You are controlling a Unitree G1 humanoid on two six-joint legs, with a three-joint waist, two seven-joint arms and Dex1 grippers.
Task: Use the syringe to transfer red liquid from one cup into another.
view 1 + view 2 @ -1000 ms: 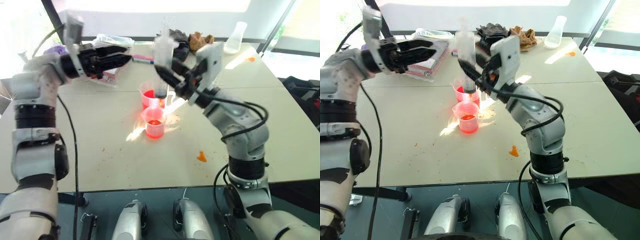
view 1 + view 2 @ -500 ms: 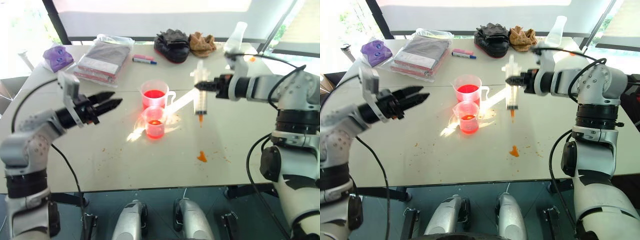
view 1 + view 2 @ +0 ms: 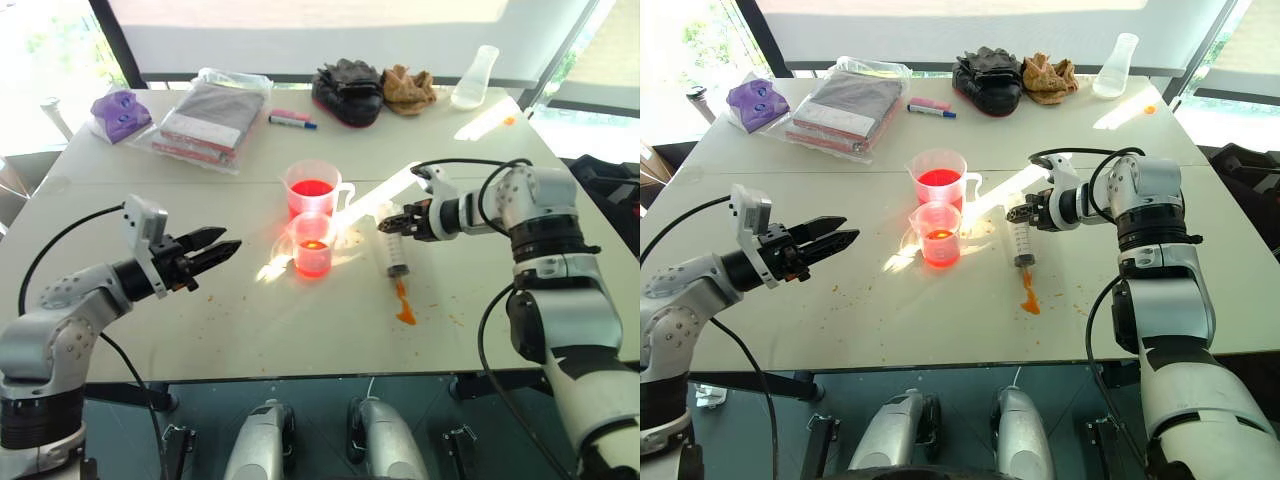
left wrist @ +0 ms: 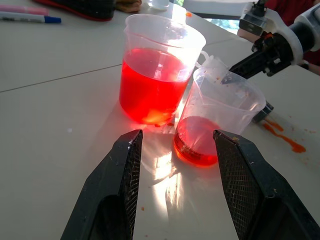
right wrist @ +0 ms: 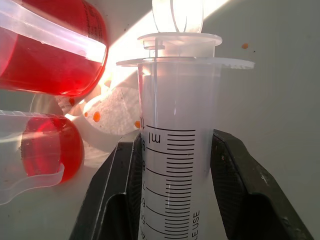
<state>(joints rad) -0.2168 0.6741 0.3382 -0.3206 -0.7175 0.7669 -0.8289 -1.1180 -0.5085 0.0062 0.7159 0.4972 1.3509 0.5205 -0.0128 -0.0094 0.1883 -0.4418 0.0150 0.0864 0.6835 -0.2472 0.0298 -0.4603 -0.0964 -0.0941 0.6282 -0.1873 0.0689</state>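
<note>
Setting down: my right hand (image 3: 1018, 212) has its fingers either side of the syringe (image 3: 1021, 238) barrel, grip uncertain. It lies on the desk (image 3: 1160, 280) beside the cups (image 3: 937, 204), long axis toward me, nozzle nearest. Part fingers fully, withdraw straight. Left hand (image 3: 835, 236) wide, empty.

Bright window backlight, sun-streaked table (image 3: 520, 190)

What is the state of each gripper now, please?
Left gripper: open, holding nothing, aimed toward the cups.
Right gripper: jaws on either side of the syringe lying on the table; whether they grip it cannot be told.
</note>
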